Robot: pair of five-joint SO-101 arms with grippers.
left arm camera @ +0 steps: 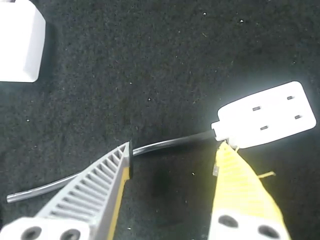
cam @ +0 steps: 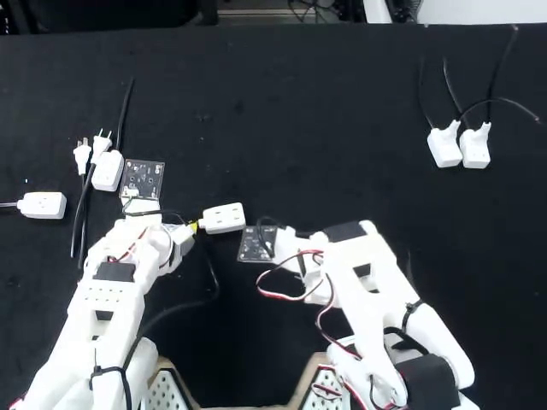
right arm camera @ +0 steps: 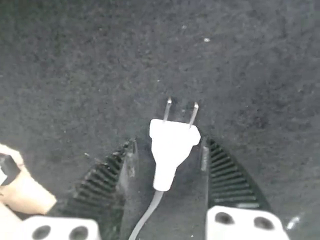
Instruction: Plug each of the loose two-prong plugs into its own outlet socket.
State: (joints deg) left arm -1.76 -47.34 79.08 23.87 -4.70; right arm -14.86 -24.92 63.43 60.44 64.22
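Black cloth covers the tabletop (cam: 325,111).

Left arm: lies low, stretched in from the near left edge. The left claw (left arm camera: 175,150) is open. Its grey finger (left arm camera: 107,175) and yellow finger (left arm camera: 240,185) straddle the black cord (left arm camera: 165,145) where it enters the white outlet socket (left arm camera: 265,115). The yellow tip touches the socket's end. The socket lies flat near the tabletop's centre, slots up.

Right arm: bent over from the near right. The right claw (right arm camera: 168,145) is open, with a white two-prong plug (right arm camera: 172,140) lying between its fingers, prongs pointing away. There is a clear gap on one side; contact on the other cannot be told. In the high view the arm hides this plug.

Far left: loose plugs (cam: 83,155), a white adapter (cam: 107,171) and a second socket (cam: 43,205) with its cord cut off at the edge.

Far right: white blocks (cam: 444,147) on black cords.

Print on the small circuit board (cam: 143,179) is too small to read.
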